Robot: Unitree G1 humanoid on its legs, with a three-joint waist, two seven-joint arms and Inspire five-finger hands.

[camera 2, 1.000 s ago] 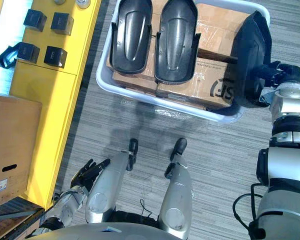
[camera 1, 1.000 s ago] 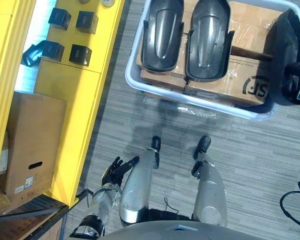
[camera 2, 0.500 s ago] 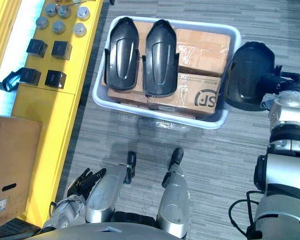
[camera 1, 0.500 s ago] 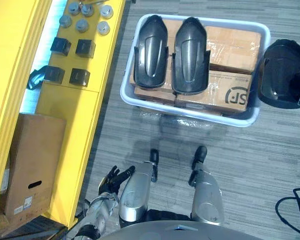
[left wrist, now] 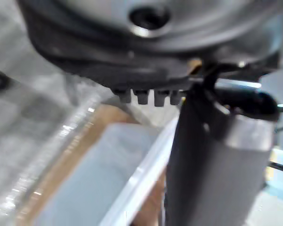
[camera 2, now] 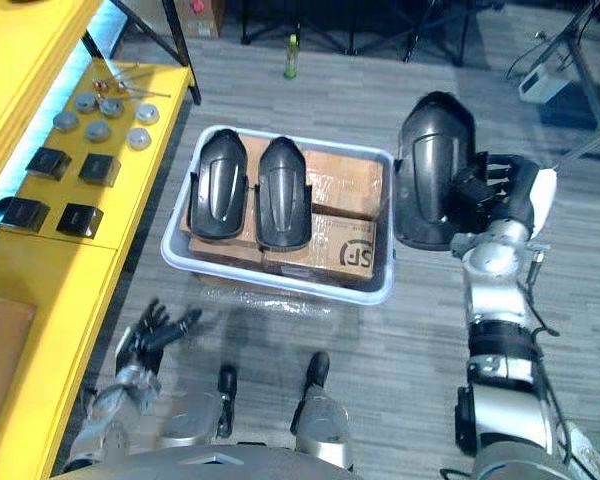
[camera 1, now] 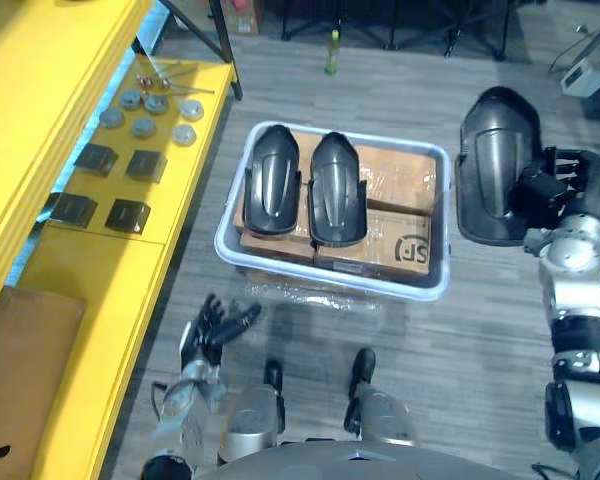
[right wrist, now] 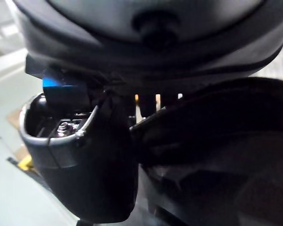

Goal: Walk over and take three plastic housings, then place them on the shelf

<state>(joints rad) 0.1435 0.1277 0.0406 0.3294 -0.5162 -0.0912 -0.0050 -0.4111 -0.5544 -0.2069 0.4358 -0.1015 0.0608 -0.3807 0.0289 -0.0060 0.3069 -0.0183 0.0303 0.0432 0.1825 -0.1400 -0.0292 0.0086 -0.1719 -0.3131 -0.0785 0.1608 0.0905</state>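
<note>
Right hand [camera 2: 502, 192] gripping held housing [camera 2: 433, 170] by side edge, fingers [camera 2: 483, 172] curling round its rim. Housing hanging just outside bin [camera 1: 330, 287] on robot's right, long axis pointing away from robot. Yellow shelf [camera 1: 100, 270] lying well off to left, bin sitting between.

Two housings [camera 1: 338, 190] lying side by side on cardboard boxes [camera 1: 400, 180] in bin, nearer left hand [camera 1: 215, 325]. Left hand hanging low, fingers spread, holding nothing.

Small parts [camera 1: 145, 165] occupying shelf's far stretch.

Glossy plastic housing [camera 2: 432, 170], cardboard boxes [camera 2: 345, 185]
</note>
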